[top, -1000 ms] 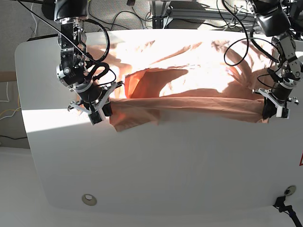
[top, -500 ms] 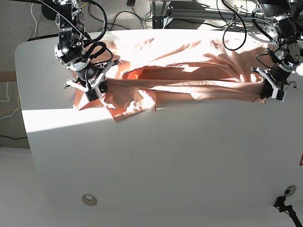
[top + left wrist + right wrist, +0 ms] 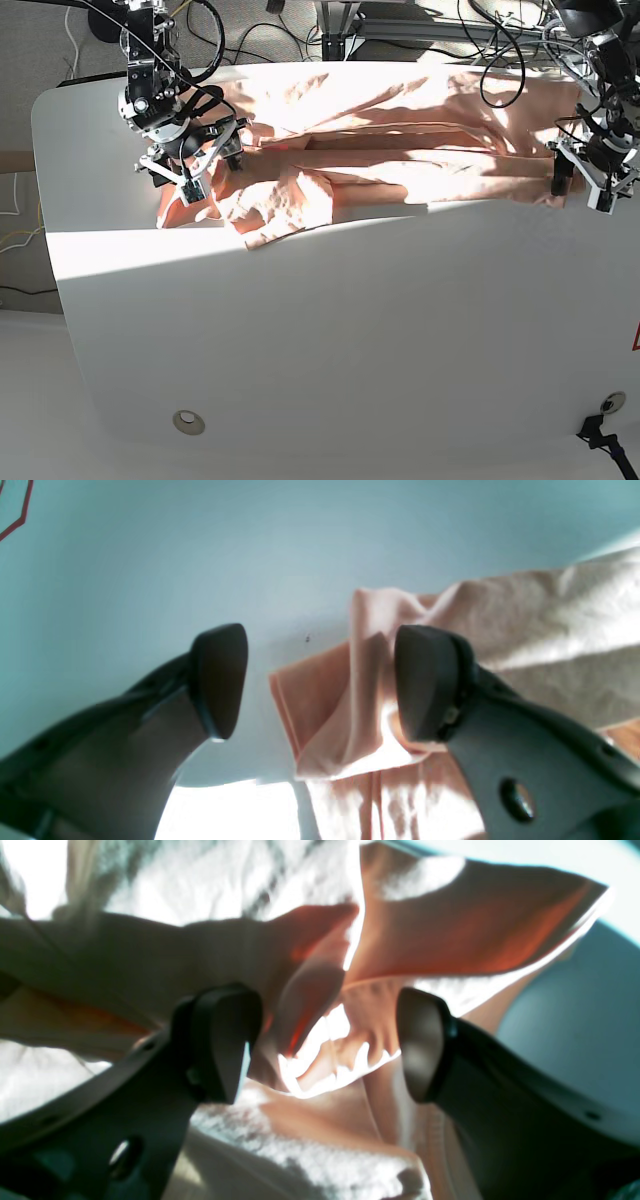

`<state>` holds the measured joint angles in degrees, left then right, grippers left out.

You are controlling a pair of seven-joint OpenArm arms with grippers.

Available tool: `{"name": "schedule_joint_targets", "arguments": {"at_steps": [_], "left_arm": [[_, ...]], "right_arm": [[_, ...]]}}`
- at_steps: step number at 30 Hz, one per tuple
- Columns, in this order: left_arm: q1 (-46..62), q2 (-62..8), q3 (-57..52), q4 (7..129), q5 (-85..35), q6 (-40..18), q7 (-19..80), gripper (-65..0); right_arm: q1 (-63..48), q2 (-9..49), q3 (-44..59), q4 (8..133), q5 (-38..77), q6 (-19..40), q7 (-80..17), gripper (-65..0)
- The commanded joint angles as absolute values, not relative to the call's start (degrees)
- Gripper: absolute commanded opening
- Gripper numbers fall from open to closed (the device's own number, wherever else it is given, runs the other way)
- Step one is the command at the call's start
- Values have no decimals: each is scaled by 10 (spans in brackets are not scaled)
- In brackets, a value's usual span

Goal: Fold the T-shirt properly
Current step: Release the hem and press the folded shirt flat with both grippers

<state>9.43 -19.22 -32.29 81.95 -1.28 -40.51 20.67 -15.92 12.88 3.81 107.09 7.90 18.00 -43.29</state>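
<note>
Under glare, T-shirt [image 3: 400, 130] folds blurred, sleeve apparently bunched

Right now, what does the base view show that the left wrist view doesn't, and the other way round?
Only the base view shows the whole T-shirt bunched across the far half of the table, plus the right gripper at its other end. Only the left wrist view shows, close up, the folded shirt corner between the left gripper jaws. Both show those jaws open, with nothing held.
</note>
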Motion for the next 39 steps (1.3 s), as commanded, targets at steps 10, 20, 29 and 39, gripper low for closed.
{"name": "schedule_joint_targets", "arguments": {"at_steps": [10,20,29,39], "left_arm": [[64,-204,-313,960,-117,-400,323,-218],[128,-120,-291,974,-62,-400,332,-650],[156,-106,-257,902,-4,-400,332,-650],[32,-103,-256,784,29,-400,332,-650]], "right_arm": [[-108,107,63,1152,90,185,-400,-283],[-131,50,18,1109,90,185,-383,-650],[-174,50,17,1001,90,185,-337,-650],[-73,109,19,830,90,185,-264,-650]]}}
